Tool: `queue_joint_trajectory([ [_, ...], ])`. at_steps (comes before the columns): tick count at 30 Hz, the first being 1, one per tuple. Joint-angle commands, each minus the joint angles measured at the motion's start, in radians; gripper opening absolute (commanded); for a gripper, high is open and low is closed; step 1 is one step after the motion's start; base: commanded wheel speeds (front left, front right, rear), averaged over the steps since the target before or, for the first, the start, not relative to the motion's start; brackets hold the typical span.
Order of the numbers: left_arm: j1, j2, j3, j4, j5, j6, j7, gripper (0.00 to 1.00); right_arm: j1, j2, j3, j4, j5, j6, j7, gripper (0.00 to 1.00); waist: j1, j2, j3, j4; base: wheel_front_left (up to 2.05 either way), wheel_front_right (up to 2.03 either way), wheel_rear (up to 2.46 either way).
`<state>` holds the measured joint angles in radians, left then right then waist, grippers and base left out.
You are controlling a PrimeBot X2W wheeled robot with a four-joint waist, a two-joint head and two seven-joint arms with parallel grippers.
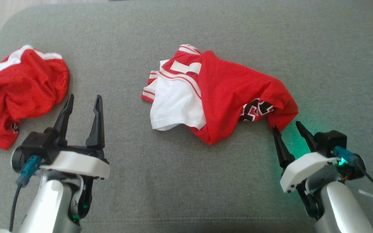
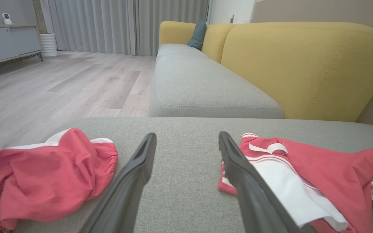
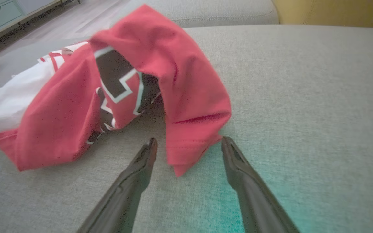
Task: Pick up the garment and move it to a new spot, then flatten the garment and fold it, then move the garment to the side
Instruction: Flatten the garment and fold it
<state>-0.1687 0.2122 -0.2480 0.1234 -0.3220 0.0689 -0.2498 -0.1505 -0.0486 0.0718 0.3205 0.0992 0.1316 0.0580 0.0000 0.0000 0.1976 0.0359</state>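
1. Starting nearest the robot, the left gripper [image 1: 84,97] hovers over the bare grey woven-fabric cushion [image 1: 186,181]. Its two long dark fingers are spread wide with nothing between them, and it sits between two heaps of cloth without touching either.
2. The right gripper [image 1: 286,125] has its jaws spread just as wide. Its tips are low, at the near right end of the crumpled red-and-white jersey garment [image 1: 225,94]. In the right wrist view a red hemmed corner [image 3: 183,155] droops into the gap between the fingers, but nothing pinches it.
3. That garment lies bunched in the middle of the cushion. Its red body is folded over itself, a white striped panel is turned out on its left side, and a black-and-white print peeps from under the fold. It is neither flat nor neatly folded.
4. A rumpled red cloth with a white band [image 1: 24,87] lies well apart at the cushion's left edge. I cannot tell whether it belongs to this job.
5. Farther off stand a mustard-yellow upholstered sofa back [image 2: 303,64] and a pale wood-plank floor [image 2: 60,84].
6. By my reading, the task is at its opening. The first grasp is lined up but not yet made, so lifting, carrying to a new spot, flattening, folding and moving aside all remain.
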Motion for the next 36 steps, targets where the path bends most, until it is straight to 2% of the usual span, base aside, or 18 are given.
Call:
queue_joint_trajectory([
  [1,-0.058,0.007,0.039,-0.029,0.013,-0.009,-0.012,1.00,-0.052,-0.007,0.024,0.012,-0.013,-0.001,-0.011,1.00,0.0000,0.0000,0.028,0.015,0.00,0.00,0.00],
  [3,-0.065,-0.001,0.043,-0.026,0.019,-0.016,-0.012,1.00,-0.073,-0.006,0.021,0.043,-0.015,-0.001,-0.013,1.00,0.0000,0.0000,0.035,0.018,0.00,0.00,0.00],
  [4,-0.068,-0.004,0.045,-0.024,0.023,-0.019,-0.012,1.00,-0.083,-0.006,0.016,0.060,-0.015,-0.001,-0.012,0.75,0.0000,0.0000,0.038,0.019,0.00,0.00,0.00],
  [6,-0.074,-0.011,0.050,-0.021,0.029,-0.025,-0.012,1.00,-0.099,-0.005,0.011,0.085,-0.017,-0.001,-0.013,0.00,0.0000,0.0000,0.043,0.020,0.00,0.00,0.00],
  [16,-0.086,-0.035,0.081,-0.017,0.055,-0.047,-0.012,1.00,-0.155,-0.042,-0.055,0.068,-0.042,-0.001,-0.039,0.00,0.0000,0.0000,0.060,0.011,0.00,0.00,0.00],
  [24,-0.101,-0.054,0.106,-0.021,0.075,-0.069,-0.012,1.00,-0.244,-0.163,-0.159,0.025,-0.093,-0.001,-0.018,0.00,0.0000,0.0000,0.088,-0.001,0.00,0.00,0.00],
  [30,-0.128,-0.070,0.116,-0.022,0.090,-0.091,-0.012,1.00,-0.331,-0.234,-0.206,0.087,-0.107,-0.001,-0.038,0.00,0.0000,0.0000,0.125,0.007,0.00,0.00,0.00],
  [36,-0.147,-0.083,0.128,-0.023,0.103,-0.111,-0.012,1.00,-0.390,-0.257,-0.225,0.229,-0.126,-0.001,-0.087,0.00,0.0000,0.0000,0.157,0.015,0.00,0.00,0.00],
])
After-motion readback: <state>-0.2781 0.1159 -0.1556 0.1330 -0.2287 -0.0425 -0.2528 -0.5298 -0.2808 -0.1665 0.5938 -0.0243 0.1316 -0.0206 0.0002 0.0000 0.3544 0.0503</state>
